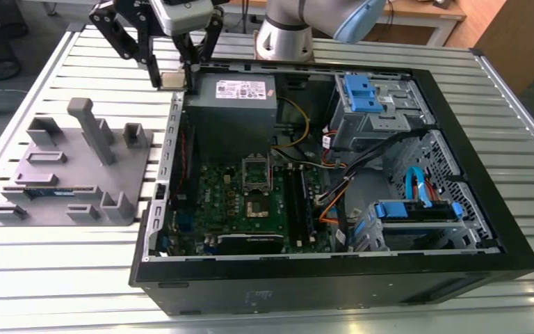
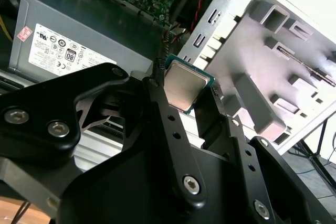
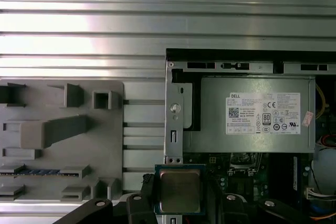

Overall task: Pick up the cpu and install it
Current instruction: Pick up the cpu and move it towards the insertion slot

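You see the gripper (image 1: 173,76) in the upper left of the exterior view, jaws clenched on the cpu (image 2: 182,84), holding it raised over the edge of the open computer case (image 1: 341,285), close to the grey power supply (image 1: 237,90)

The cpu (image 2: 182,85) gripped in the end effector (image 1: 173,78) has a smooth, satin silver metal top. The end effector is matt black with bright metal screws. Beneath it, the counter (image 3: 105,19) is ribbed, shiny metal, and the holder block (image 3: 105,145) is matt grey plastic.
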`<state>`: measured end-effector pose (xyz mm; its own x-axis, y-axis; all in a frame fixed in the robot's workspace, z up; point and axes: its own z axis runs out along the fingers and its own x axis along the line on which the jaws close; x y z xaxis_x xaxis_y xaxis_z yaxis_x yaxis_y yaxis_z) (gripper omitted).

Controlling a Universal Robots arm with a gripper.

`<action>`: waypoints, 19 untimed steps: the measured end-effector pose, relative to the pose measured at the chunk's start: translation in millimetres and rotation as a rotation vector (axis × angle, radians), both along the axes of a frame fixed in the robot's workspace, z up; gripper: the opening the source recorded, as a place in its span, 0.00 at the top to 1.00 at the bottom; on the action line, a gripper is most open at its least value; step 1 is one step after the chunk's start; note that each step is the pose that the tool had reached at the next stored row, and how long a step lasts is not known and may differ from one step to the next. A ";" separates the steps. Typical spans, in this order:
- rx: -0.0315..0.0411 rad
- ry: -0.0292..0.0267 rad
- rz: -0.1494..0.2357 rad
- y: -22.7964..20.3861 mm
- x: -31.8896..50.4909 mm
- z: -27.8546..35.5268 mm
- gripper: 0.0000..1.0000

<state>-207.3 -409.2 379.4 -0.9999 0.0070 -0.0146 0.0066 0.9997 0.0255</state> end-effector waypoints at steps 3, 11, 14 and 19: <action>0.0001 0.0000 0.000 0.0 3.4 0.0 0.53; 0.0001 0.0000 0.000 0.1 13.9 0.0 0.53; 0.0001 -0.0001 0.000 0.1 18.0 0.0 0.53; 0.0001 0.0000 0.000 0.0 24.8 0.0 0.53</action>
